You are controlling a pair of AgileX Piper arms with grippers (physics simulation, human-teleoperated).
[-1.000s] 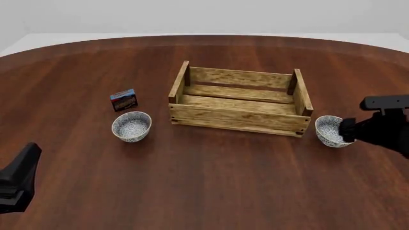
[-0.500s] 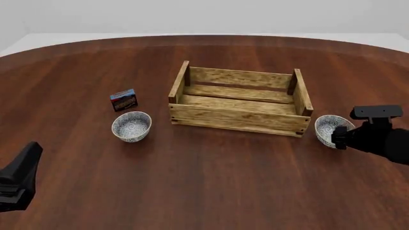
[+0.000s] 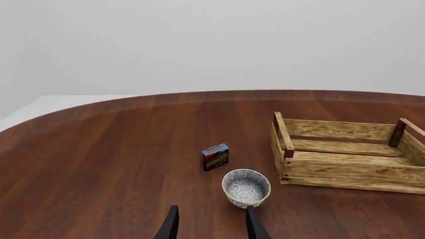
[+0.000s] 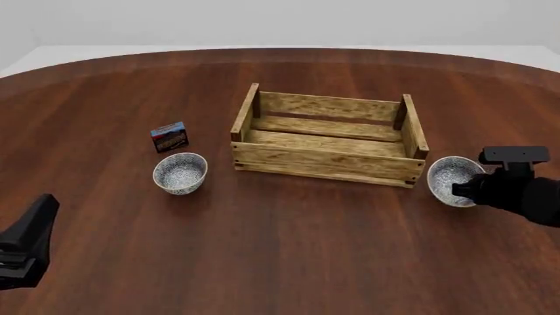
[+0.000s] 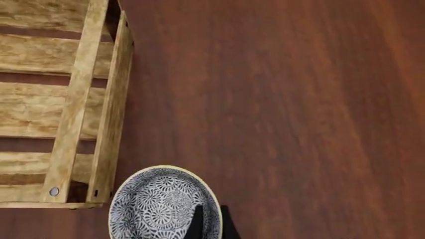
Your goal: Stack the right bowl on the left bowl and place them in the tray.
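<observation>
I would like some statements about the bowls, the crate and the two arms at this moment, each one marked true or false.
1. The right tool has its fingers on either side of the rim of the right bowl. True.
2. The left bowl is already inside the tray. False: it stands on the table, outside the tray's left end.
3. A small printed box stands just beyond the left bowl. True.
4. The left tool is gripping the left bowl. False: its fingers are apart and nothing is between them; the bowl lies ahead of them.
5. The two bowls are stacked. False: they sit apart, one at each end of the tray.
</observation>
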